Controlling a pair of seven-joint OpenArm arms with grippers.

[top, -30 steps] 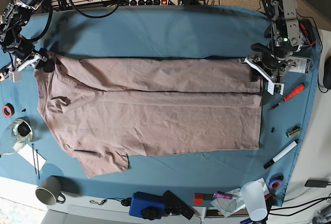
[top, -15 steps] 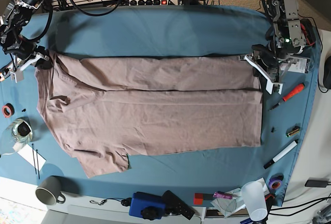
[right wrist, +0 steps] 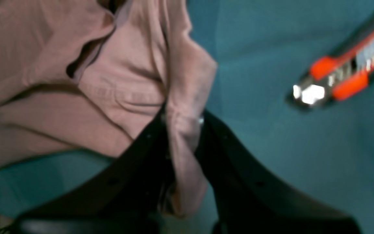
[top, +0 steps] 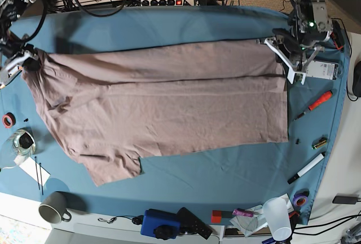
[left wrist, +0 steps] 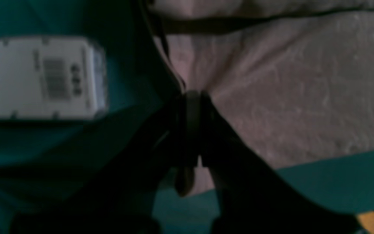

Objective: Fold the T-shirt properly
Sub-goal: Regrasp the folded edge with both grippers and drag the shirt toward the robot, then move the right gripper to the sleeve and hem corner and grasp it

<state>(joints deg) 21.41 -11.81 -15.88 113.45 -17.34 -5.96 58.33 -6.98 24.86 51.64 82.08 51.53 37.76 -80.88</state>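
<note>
Fabric is seen pinched at close range in the left wrist view, where the left gripper (left wrist: 192, 107) is clamped on the edge of the T-shirt (left wrist: 287, 91), its dark jaws pressed together with a sliver of pink cloth between them; a white labelled box (left wrist: 41, 78) lies blurred on the blue table cloth (left wrist: 336, 182) beside it.

In the right wrist view, the right gripper (right wrist: 182, 136) is closed on a bunched fold of the shirt near the shoulder, the cloth gathered into a soft ridge between the jaws, while an orange utility knife (right wrist: 342, 78) is left well apart on the cloth.

From the base view, the shirt (top: 169, 109) is shown spread lengthwise across the table, its far edge held at both ends, the left gripper (top: 285, 49) at the hem corner and the right gripper (top: 25, 63) at the collar end. The garment is judged light, limp and easily wrinkled; it is best taken at hemmed corners and seams, where doubled cloth gives the jaws purchase and sagging between the holds can be limited.
</note>
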